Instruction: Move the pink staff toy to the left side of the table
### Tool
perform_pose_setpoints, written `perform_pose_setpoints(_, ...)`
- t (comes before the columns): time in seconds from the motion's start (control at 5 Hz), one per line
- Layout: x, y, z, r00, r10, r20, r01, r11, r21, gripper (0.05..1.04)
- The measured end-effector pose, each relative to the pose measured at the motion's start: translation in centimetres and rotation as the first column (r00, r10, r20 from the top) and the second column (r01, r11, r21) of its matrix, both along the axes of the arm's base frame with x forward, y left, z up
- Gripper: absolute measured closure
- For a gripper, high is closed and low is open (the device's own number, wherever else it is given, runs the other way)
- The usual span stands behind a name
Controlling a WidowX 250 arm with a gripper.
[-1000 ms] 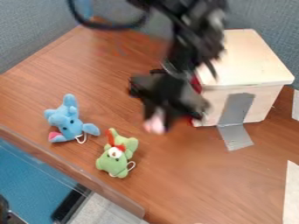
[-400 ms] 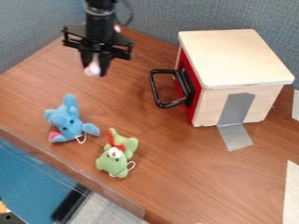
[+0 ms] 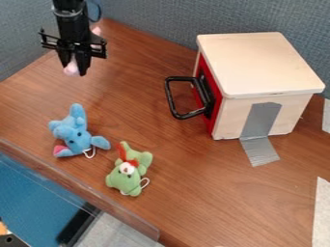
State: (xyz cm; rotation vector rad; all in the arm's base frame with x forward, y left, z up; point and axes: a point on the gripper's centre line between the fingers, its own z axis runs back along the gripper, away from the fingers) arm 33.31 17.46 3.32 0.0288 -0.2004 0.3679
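The pink toy is in the gripper, at the far left part of the table. The jaws are a little bit open, just as wide as the toy, and they pinch it from both sides. It looks held up over the wood, but I can't tell how high.

I think the toy is light and won't break if it drops. It may be smooth and hard, so it could slip or turn if the pinch is loose. The middle of the stick is likely the best place to grab, so that no end gets too heavy.

Most of the toy is hidden by the black gripper. A pink bit peeks out behind the arm, and it may be the toy's other end. I can't see how the two join, or how long the stick is.

Nearer the front are a blue soft toy and a green soft toy. The wooden box is well off to the right, and its inside is hidden.
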Motion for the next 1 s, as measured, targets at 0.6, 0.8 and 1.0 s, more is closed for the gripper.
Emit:
perform_pose_setpoints(0.6, -0.4, 0.5, -2.0, 0.99, -0.103, -0.096, 0.099, 0.994, -0.044, 0.18)
perform_pose_setpoints(0.8, -0.6, 0.6, 1.0, 0.988, -0.133, -0.075, 0.132, 0.991, -0.014, 0.067)
perform_pose_setpoints(1.0, -0.8, -0.1, 4.8, 0.984, -0.173, -0.027, 0.174, 0.985, 0.012, 0.075)
